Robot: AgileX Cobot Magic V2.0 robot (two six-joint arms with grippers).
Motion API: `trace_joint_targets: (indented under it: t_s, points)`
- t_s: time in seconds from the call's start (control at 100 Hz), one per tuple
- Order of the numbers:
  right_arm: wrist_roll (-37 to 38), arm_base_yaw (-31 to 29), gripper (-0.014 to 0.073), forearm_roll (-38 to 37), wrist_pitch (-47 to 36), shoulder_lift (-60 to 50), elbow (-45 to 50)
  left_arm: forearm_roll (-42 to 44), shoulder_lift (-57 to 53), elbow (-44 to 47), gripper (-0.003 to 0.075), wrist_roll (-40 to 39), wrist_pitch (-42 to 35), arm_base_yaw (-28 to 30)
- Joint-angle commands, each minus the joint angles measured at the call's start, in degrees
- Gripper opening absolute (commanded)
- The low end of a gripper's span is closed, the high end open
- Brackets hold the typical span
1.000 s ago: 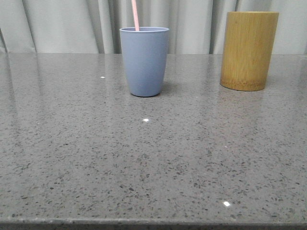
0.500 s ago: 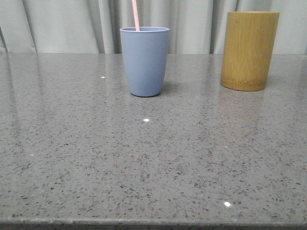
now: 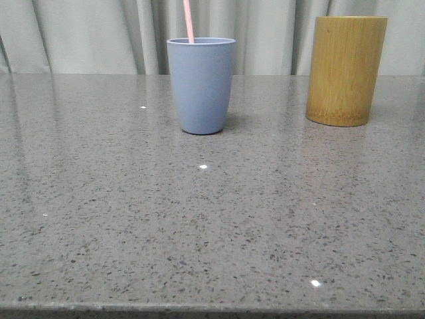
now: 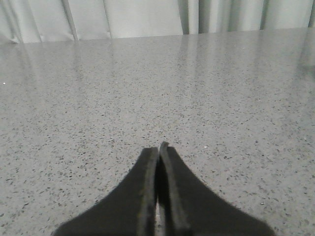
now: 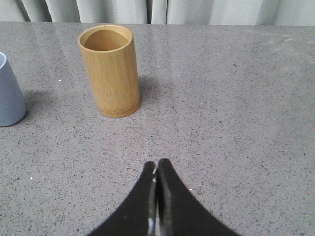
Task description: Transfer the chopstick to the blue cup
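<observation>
The chopstick (image 3: 188,20) stood inside the blue cup (image 3: 201,85), its pale pink shaft rising past the rim near the cup's left side and leaning slightly left as it ran out of the front view. The cup sat upright on the grey speckled table (image 3: 199,219), toward the back, with the tan bamboo cylinder (image 3: 346,70) standing well apart on its right. In the right wrist view the cylinder's open mouth showed nothing inside, and an edge of the blue cup sat beside it. The left gripper (image 4: 158,150) hung over bare table, its fingers pressed together on nothing. The right gripper (image 5: 156,167) was likewise closed and held nothing, near the bamboo cylinder.
</observation>
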Motion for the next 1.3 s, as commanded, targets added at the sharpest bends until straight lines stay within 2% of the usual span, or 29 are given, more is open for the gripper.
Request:
trace_joint_targets:
  t_s: [0.0, 0.17, 1.29]
  points:
    - [-0.13, -0.30, -0.0067, -1.33, -4.00, 0.43, -1.27, 0.59, -1.96, -1.29, -0.0019, -0.57, -5.27, 0.00]
    - [-0.13, -0.30, -0.0067, -1.33, -4.00, 0.43, -1.27, 1.41, -1.96, 1.01, -0.0019, -0.57, -10.66, 0.00]
    - [-0.13, -0.30, -0.0067, -1.33, -4.00, 0.43, -1.27, 2.22, -1.96, 0.90, -0.0019, -0.57, -10.77, 0.00]
